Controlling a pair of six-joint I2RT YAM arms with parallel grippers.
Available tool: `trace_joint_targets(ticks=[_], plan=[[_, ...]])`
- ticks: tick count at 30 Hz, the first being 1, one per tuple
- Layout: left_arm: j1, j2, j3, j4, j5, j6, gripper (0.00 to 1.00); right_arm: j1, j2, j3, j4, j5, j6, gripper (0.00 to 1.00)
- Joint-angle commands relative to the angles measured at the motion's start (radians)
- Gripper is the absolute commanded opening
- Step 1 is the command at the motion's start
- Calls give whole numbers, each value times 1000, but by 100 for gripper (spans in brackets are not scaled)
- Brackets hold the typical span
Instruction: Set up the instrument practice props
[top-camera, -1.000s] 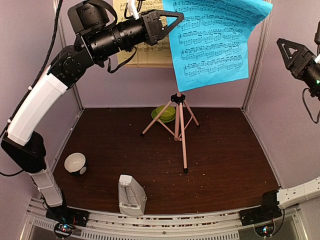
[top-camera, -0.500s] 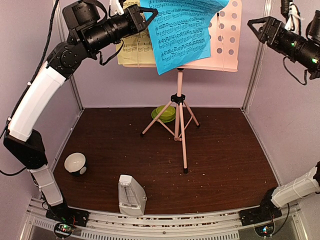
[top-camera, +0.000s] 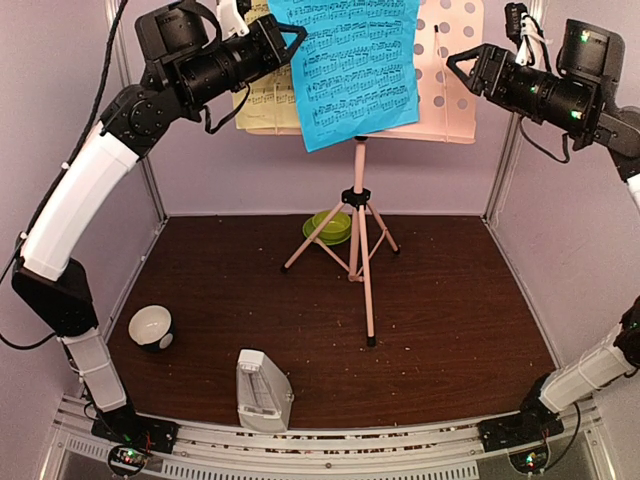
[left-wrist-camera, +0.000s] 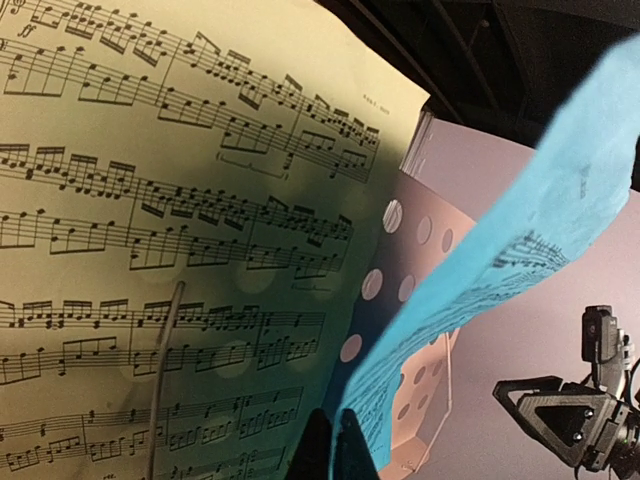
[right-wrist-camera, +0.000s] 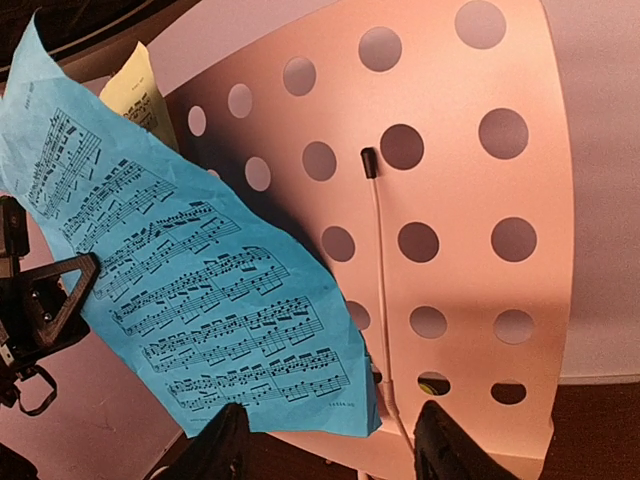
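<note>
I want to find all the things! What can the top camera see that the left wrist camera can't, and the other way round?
Only the top camera shows the pink tripod legs, the green bowl on its saucer, the small white-and-black bowl, the white-grey pyramid metronome and the dark wooden table. Only the left wrist camera shows the blue sheet-music page edge-on, bowing away from the pink hole-punched stand panel, its lower end held by the left gripper. Both show that page, that panel, the yellow sheet-music page and the open right gripper.
</note>
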Motion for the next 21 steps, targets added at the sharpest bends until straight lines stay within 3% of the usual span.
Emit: trace_joint_targets(ticks=[1, 14, 21], plan=[[7, 18, 26, 60, -7, -18, 0, -7, 20, 22, 49, 42, 22, 57], [6, 45, 25, 209, 85, 65, 0, -11, 109, 86, 18, 241, 36, 63], [6, 55, 27, 239, 73, 83, 0, -19, 149, 113, 3, 238, 27, 60]])
